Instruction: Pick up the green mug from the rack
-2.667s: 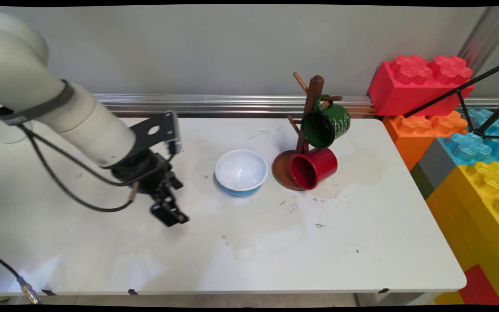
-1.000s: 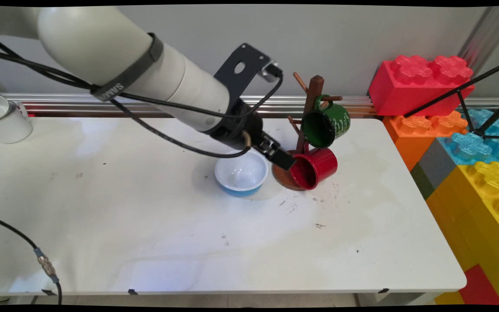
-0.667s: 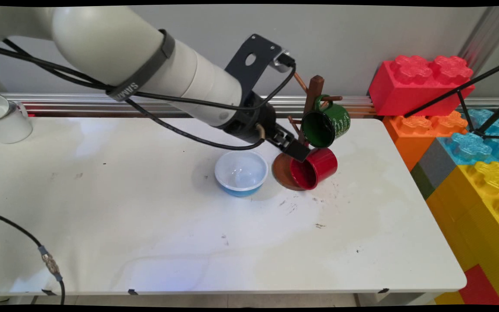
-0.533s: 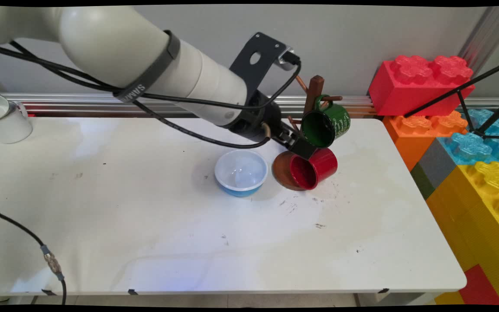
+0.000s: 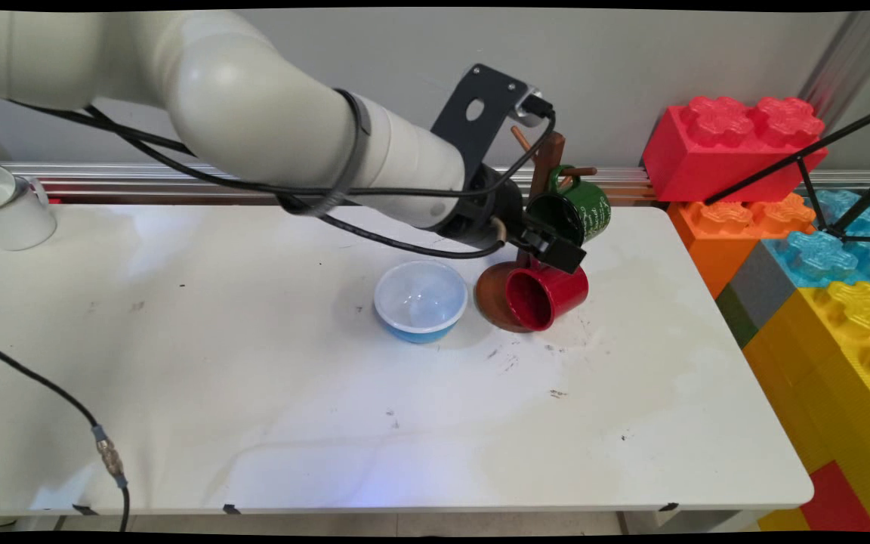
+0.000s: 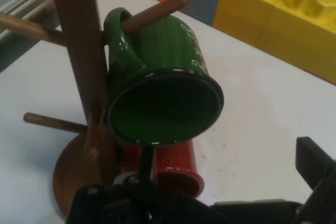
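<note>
White tabletop (image 5: 329, 393) against a grey wall is carrying a wooden mug tree (image 5: 548, 155) near its far right side, where the black gripper (image 5: 559, 253) of a white robot arm (image 5: 269, 128) is hovering at the mouth of a green mug (image 5: 590, 208) that is hanging by its handle from an upper peg. In the hand view, the green mug (image 6: 163, 82) is tilting its dark opening toward the camera, with one finger (image 6: 315, 163) showing at the right edge and well apart from the rest of the linkage, so the jaws are standing wide and gripping nothing. A red mug (image 5: 548, 291) is hanging just below the green one, its mouth facing the near side over the tree's round base. A blue bowl with a white inside (image 5: 421, 300) is sitting just left of the base. A white mug (image 5: 8, 208) is standing at the far left corner, while big toy bricks (image 5: 737, 143) in red, orange, blue and yellow are stacking up beyond the table's right end.
</note>
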### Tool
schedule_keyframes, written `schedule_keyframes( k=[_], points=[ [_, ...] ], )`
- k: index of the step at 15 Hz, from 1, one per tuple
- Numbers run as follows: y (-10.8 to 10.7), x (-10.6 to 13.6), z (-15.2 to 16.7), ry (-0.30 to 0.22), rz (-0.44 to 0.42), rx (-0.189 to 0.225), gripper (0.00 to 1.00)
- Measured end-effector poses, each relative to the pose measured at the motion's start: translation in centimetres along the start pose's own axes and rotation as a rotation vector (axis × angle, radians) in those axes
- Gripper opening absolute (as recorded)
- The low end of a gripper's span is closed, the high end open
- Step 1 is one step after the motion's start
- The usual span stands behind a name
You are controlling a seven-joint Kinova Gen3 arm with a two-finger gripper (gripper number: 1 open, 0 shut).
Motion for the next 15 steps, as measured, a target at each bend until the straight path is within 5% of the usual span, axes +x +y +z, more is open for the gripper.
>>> schedule_keyframes(
  k=[15],
  points=[
    [0.2, -2.8, 4.2, 0.104, -0.106, -0.024, 1.00]
  ],
)
